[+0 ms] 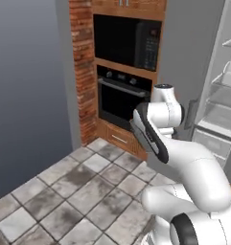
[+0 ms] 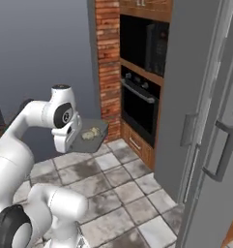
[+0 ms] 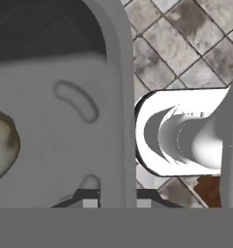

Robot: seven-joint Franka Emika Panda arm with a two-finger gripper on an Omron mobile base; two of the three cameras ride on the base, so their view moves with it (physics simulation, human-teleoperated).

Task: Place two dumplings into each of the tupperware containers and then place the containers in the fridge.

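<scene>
On the left of the right base view, the white arm's gripper (image 2: 73,140) is pinched tight on the near rim of the small dark grey plastic tray (image 2: 93,137). The tray sticks out flat from the gripper, up in the air over the tiled floor (image 2: 118,193), with its long side pointing toward the brick pillar and the black oven (image 2: 137,109). On the tray sit the lumpy beige dumplings (image 2: 91,133), which look like 2, lying close together near the middle. In the hand view, the 2 dark finger tips (image 3: 90,199) squeeze the tray rim between them, and 1 dumpling peeks in at the left edge. Far over to the right stands the tall grey fridge (image 2: 205,97), with its door open and its white shelves showing in the left base view. I think the tray must swing right, past the oven, to reach a shelf.
</scene>
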